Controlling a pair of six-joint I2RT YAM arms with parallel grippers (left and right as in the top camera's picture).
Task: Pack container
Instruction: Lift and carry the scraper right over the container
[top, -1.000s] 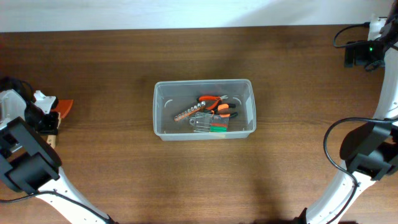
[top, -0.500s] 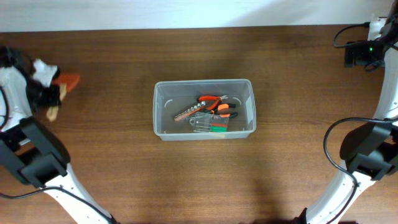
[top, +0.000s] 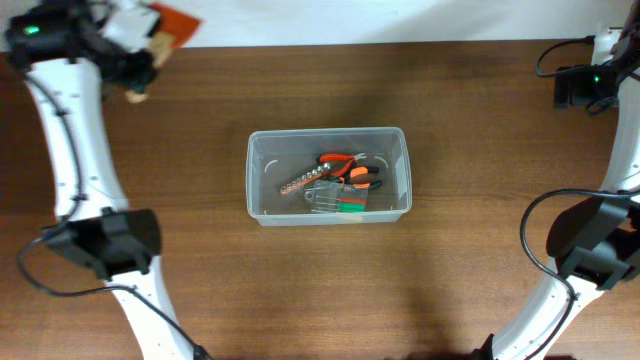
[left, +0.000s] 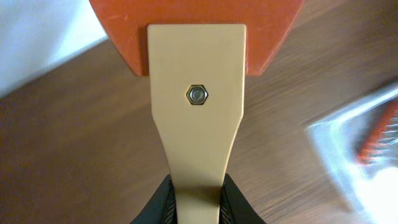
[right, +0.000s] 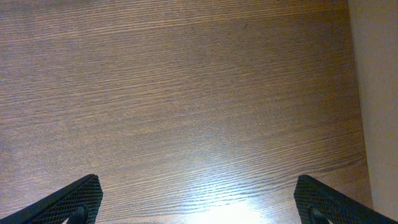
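The left hand (left: 198, 208) has swung from the near left edge to the far left corner of the tabletop (top: 200, 280). It is pressed tight on the tan handle of an orange-bladed scraper (left: 198, 93). The right hand (right: 199, 205) is spread wide and holds nothing. The container (top: 326, 131) sits mid-tabletop, unmoved.

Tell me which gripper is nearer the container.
Left, narrowly. The left gripper, shut on the scraper, is beyond the container toward the far-left; the right gripper, open, sits farther off toward the far-right.
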